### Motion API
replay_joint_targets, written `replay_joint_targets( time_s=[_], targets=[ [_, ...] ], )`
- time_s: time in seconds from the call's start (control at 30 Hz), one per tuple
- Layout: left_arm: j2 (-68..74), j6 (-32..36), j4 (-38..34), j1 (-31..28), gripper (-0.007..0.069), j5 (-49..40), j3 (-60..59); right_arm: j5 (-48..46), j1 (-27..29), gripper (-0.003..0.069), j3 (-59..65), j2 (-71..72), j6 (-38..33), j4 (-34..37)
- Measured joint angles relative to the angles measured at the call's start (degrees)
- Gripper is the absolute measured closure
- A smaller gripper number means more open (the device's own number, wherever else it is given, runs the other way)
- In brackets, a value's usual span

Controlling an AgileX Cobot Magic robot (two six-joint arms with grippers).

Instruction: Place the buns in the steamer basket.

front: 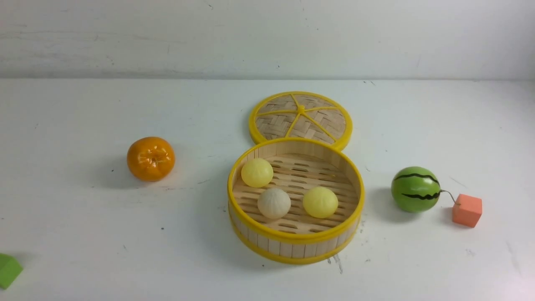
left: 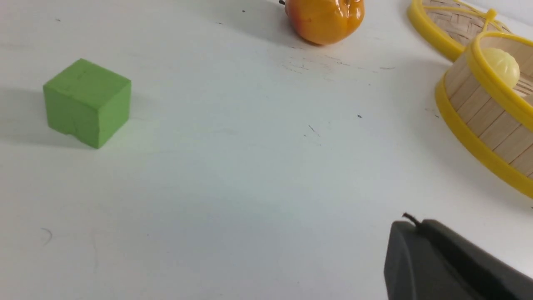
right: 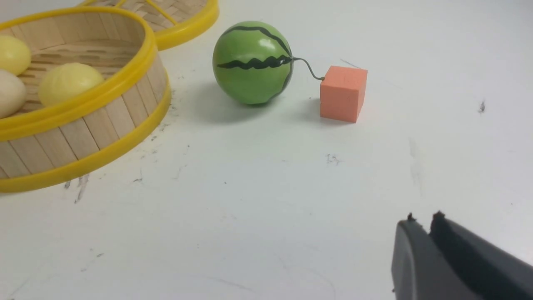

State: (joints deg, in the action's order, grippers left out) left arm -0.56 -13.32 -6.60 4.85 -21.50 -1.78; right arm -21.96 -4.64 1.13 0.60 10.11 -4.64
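The round, shallow bamboo steamer basket (front: 295,247) with its slatted floor and yellow rims stands near the middle of the white table (front: 83,234), and all three small pleated buns lie inside it: a pale yellow bun (front: 257,172) toward the far left of the floor, an off-white bun (front: 273,203) nearer the front, and a second pale yellow bun (front: 320,202) beside it on the right. None touches another, so each seems to have been set in its own spot. The flat woven lid (front: 301,118) with yellow spokes lies just behind the basket, touching its far rim, which leaves the mouth free. The glossy orange fruit (front: 151,158) sits well apart on the left, the green striped watermelon ball (front: 415,189) and the salmon foam cube (front: 467,210) on the right, and a green cube (left: 87,102) near the left front corner. The left gripper (left: 410,225) hovers over bare table with its jaws closed and empty. The right gripper (right: 421,221) shows only a narrow slit between its fingertips and holds nothing. The task looks complete.
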Motion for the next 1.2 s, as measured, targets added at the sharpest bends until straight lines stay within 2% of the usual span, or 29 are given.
replay_joint_targets(
  time_s=[1.2],
  targets=[
    [0.0, 0.0, 0.0, 0.0, 0.0629, 0.0, 0.0, 0.0, 0.0, 0.0556, 0.0, 0.0, 0.0, 0.0]
  ],
)
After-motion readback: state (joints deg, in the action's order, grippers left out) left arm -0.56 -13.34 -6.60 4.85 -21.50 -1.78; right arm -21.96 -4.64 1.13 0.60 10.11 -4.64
